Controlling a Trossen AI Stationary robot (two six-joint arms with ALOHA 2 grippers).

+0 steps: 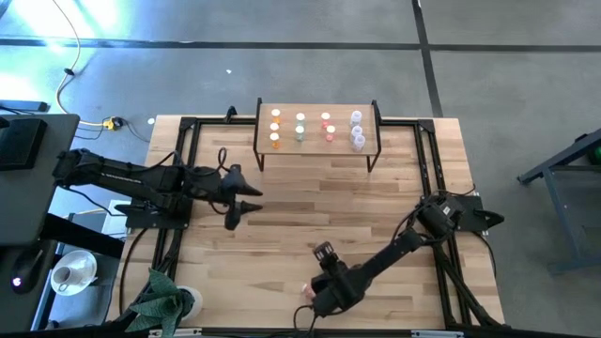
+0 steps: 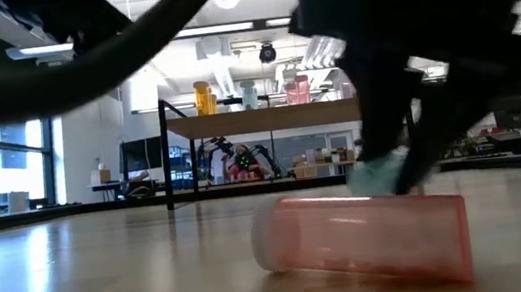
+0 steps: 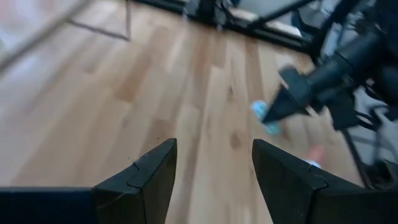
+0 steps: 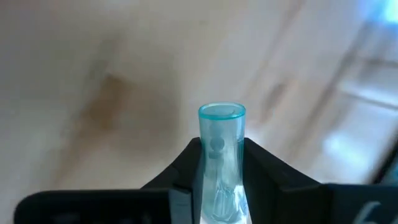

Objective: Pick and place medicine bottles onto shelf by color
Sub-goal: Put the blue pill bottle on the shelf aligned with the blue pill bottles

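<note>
The shelf [image 1: 317, 105] stands at the table's far middle with orange, green, pink-red and clear bottles [image 1: 300, 126] upright on it in columns. My right gripper [image 1: 315, 299] is low near the table's near edge, shut on a clear green bottle [image 4: 221, 155]. A pink bottle [image 2: 363, 233] with a white cap lies on its side on the table just beside it, and also shows in the high view [image 1: 305, 291]. My left gripper [image 1: 246, 207] is open and empty over the table's left middle. My right gripper pinches the green bottle by its two sides [image 4: 219, 186] between its two fingers. The bottle lies across the fingers, and its free end [image 4: 222, 112] sticks out to the side. The fingers slant down from the table's right. Whether the bottle touches the table does not show.
Black metal frame rails [image 1: 188, 169] run along the table's left and right sides. A green cloth [image 1: 161, 299] lies over the table's near left corner, and a white cup is off the table. Bare wood lies between the shelf and the grippers.
</note>
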